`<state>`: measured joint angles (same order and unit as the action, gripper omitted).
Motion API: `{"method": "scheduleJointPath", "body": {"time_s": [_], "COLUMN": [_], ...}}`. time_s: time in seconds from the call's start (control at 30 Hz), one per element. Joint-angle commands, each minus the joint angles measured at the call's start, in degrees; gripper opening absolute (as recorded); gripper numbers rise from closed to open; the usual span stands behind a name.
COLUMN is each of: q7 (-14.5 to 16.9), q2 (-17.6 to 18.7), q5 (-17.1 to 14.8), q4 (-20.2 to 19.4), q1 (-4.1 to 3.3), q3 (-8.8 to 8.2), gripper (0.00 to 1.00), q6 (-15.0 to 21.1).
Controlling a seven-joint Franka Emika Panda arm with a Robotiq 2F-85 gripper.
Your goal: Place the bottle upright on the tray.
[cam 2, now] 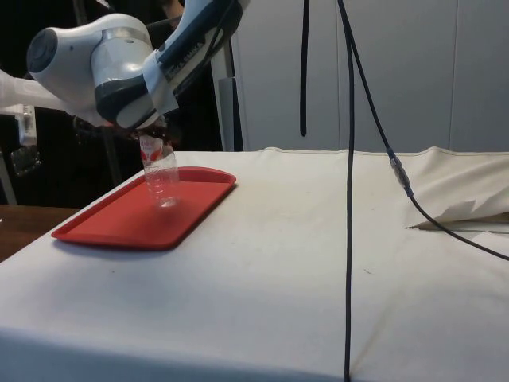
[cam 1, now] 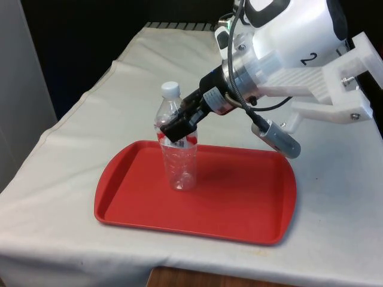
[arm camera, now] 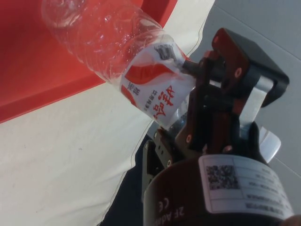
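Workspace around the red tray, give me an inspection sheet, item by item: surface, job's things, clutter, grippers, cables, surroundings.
Surface: table under a white cloth, creased at one edge in the side view.
Job's things: clear plastic bottle with a white cap and red-and-white label, standing about upright on the red tray, base touching the tray floor.
Clutter: nothing seen.
Grippers: black gripper, jaws shut on the bottle at its label, below the cap.
Cables: black cable hanging down across the side view; another runs over the cloth.
Surroundings: black curtains behind the table; pale cabinet doors in the side view.
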<state>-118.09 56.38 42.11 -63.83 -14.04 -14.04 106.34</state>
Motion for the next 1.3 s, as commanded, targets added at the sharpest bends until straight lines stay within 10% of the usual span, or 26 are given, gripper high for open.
{"method": "scheduleJointPath", "body": {"time_s": [0.0, 0.53, 0.7, 0.93, 1.27], "q7": [-0.17, -1.26, -1.32, -1.03, -1.03], "q2": [0.00, 0.11, 0.17, 0.11, 0.11], "q5": [0.06, 0.40, 0.63, 0.74, 0.74], "q4": [0.00, -0.06, -0.06, -0.11, -0.11], "q1": [0.00, -0.06, 0.00, -0.06, -0.06], "q3": [0.06, 0.06, 0.17, 0.11, 0.11], "gripper": [0.12, 0.13, 0.34, 0.89, 1.00], "q6": [0.00, 0.17, 0.06, -0.34, -0.40]}}
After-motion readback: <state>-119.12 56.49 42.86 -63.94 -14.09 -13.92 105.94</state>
